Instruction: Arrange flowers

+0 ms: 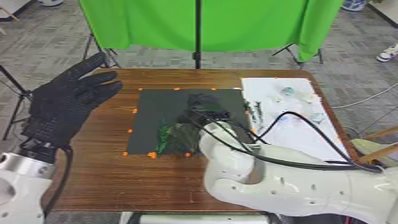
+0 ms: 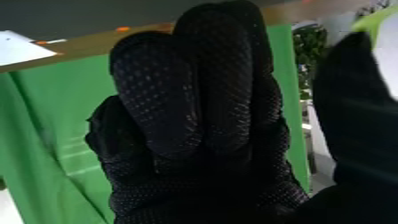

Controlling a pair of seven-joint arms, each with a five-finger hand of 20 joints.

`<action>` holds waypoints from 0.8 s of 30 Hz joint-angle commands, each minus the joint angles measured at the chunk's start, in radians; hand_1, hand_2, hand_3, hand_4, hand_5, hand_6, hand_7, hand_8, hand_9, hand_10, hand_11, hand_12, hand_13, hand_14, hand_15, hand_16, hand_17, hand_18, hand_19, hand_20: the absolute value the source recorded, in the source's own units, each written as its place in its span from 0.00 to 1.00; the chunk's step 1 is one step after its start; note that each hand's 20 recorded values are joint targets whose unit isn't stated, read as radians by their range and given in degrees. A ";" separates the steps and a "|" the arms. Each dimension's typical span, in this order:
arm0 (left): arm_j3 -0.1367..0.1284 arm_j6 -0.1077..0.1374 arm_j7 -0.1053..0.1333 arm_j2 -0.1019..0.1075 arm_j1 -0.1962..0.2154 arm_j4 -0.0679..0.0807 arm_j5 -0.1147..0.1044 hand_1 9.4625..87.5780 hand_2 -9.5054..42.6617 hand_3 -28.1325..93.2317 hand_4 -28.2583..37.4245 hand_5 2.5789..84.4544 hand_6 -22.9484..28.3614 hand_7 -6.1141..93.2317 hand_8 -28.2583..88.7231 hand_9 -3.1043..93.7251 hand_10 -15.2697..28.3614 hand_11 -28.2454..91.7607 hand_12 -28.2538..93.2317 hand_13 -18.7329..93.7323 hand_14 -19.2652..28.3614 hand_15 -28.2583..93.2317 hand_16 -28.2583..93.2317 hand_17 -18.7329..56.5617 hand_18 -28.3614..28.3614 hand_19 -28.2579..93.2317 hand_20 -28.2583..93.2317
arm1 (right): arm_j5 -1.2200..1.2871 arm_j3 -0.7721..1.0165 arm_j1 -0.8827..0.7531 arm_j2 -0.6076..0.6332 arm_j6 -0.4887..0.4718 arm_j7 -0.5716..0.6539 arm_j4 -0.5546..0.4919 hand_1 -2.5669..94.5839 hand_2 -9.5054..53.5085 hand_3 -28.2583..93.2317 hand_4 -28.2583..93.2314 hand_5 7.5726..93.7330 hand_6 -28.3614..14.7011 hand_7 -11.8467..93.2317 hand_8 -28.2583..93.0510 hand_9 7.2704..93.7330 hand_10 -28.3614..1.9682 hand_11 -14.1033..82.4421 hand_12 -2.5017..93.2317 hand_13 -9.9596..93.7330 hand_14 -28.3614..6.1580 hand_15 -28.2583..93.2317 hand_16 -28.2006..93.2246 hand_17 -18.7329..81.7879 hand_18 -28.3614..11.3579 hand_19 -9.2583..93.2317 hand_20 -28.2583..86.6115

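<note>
Nearest: right hand, fingers pressed together, thumb apart. Grasp green sprig by stem; likely light, pliant, easily crushed.

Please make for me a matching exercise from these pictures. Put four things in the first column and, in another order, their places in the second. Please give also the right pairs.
Things:
1. left hand
2. white sheet
3. right hand
4. green curtain

Places:
A. behind the far edge of the table
B. raised at the left side of the table, fingers straight
C. on the right part of the table
D. over the dark mat

Right pairs: 1-B, 2-C, 3-D, 4-A
</note>
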 commanded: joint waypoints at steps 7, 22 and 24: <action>0.008 0.017 0.009 -0.005 0.005 0.001 0.002 0.17 0.32 0.86 0.06 0.36 0.60 0.23 0.15 0.34 0.83 0.44 0.32 0.37 0.99 0.59 0.17 0.10 1.00 0.70 0.24 | 0.127 0.025 -0.088 0.039 -0.073 -0.066 0.001 0.30 0.26 0.79 0.05 0.89 0.60 0.25 0.14 1.00 0.51 0.47 0.23 0.90 0.47 0.72 0.38 0.66 0.09 1.00 0.56; 0.009 0.035 0.024 0.004 0.016 -0.001 -0.005 0.17 0.32 0.86 0.06 0.36 0.60 0.23 0.15 0.34 0.83 0.44 0.32 0.37 0.99 0.59 0.17 0.10 1.00 0.70 0.24 | 0.155 0.064 -0.141 0.020 -0.118 -0.113 -0.021 0.30 0.28 0.79 0.05 0.93 0.61 0.24 0.14 1.00 0.50 0.49 0.22 0.91 0.46 0.72 0.38 0.66 0.08 1.00 0.56; 0.009 0.030 0.024 0.003 0.015 0.001 -0.004 0.17 0.32 0.86 0.06 0.36 0.60 0.23 0.15 0.34 0.83 0.44 0.32 0.37 0.99 0.59 0.17 0.10 1.00 0.70 0.24 | 0.174 0.051 -0.126 0.014 -0.103 -0.113 -0.015 0.30 0.28 0.80 0.05 0.93 0.61 0.24 0.14 1.00 0.50 0.49 0.22 0.91 0.46 0.72 0.38 0.67 0.08 1.00 0.56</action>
